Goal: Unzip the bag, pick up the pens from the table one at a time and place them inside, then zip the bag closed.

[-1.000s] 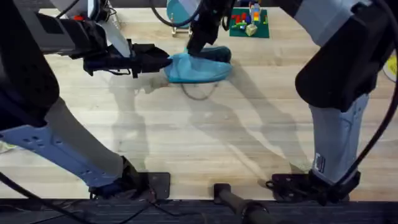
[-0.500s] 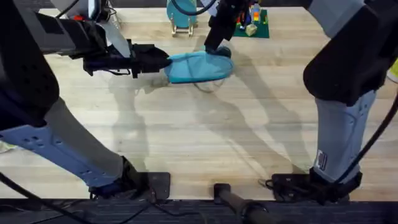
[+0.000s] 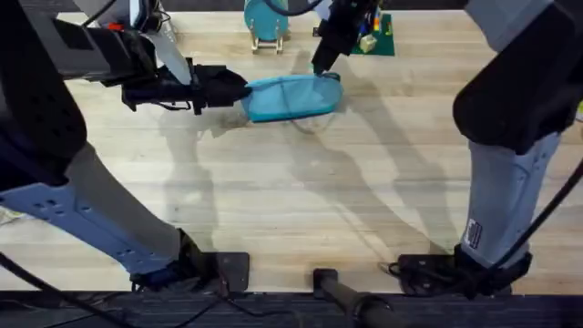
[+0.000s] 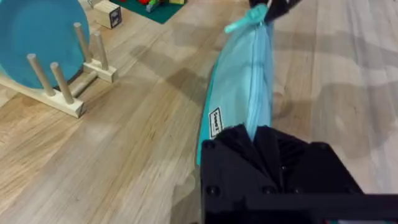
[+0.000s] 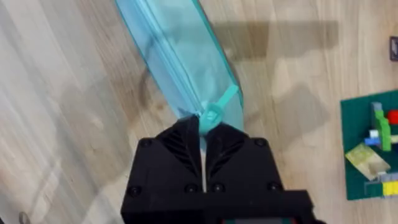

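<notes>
Above the worktop (image 3: 301, 200) my left pincer (image 3: 239, 90) clamps one end of the turquoise pouch (image 3: 290, 97), my right pincer (image 5: 203, 134) pinches its zipper tab (image 5: 217, 109); its small side label (image 4: 215, 122) is unreadable.

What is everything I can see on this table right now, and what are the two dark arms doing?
bag: one, light turquoise, far middle of the table, held up off the table between the two grippers.
zipper pull tab: one, turquoise, at the bag's right end.
round disc: one, teal, standing in a wooden peg rack beyond the bag.
green mat with toy blocks: one, far edge, right of the rack.
table: one, pale wood planks.
left gripper: black, shut on the bag's left end.
right gripper: black, shut on the pull tab, at the bag's right end.
</notes>
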You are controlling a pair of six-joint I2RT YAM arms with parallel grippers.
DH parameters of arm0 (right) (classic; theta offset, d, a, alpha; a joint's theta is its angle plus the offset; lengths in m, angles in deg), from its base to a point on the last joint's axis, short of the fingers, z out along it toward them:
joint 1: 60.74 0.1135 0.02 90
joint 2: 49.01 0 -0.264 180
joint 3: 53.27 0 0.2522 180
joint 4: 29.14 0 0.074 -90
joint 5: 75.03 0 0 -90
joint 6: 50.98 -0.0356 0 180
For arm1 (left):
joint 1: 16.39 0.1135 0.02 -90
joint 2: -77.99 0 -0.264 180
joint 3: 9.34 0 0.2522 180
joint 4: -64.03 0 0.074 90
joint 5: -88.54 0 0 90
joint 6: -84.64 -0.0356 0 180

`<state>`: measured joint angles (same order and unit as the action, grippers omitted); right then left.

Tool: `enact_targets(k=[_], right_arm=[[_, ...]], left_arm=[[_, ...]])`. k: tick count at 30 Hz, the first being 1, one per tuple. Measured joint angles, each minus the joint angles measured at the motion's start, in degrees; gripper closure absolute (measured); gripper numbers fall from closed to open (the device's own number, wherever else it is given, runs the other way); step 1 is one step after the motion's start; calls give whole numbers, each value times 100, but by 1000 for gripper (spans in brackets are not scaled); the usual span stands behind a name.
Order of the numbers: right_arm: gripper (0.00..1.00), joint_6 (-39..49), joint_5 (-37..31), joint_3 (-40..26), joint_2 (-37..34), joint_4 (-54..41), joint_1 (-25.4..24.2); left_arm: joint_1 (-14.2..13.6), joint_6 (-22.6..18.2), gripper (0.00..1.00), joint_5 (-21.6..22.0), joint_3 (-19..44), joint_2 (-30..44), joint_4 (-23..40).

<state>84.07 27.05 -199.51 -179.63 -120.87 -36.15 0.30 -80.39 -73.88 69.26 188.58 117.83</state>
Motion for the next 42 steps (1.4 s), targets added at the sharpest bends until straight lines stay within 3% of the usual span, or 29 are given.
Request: enact_targets(k=[31,42], right_arm=[[970,-42,54,149,47,-202,-725],[971,-46,-661,511,49,-227,-1063]], left_arm=[[-129,0,959,1,0,0,2],[-116,150,959,294,0,0,6]])
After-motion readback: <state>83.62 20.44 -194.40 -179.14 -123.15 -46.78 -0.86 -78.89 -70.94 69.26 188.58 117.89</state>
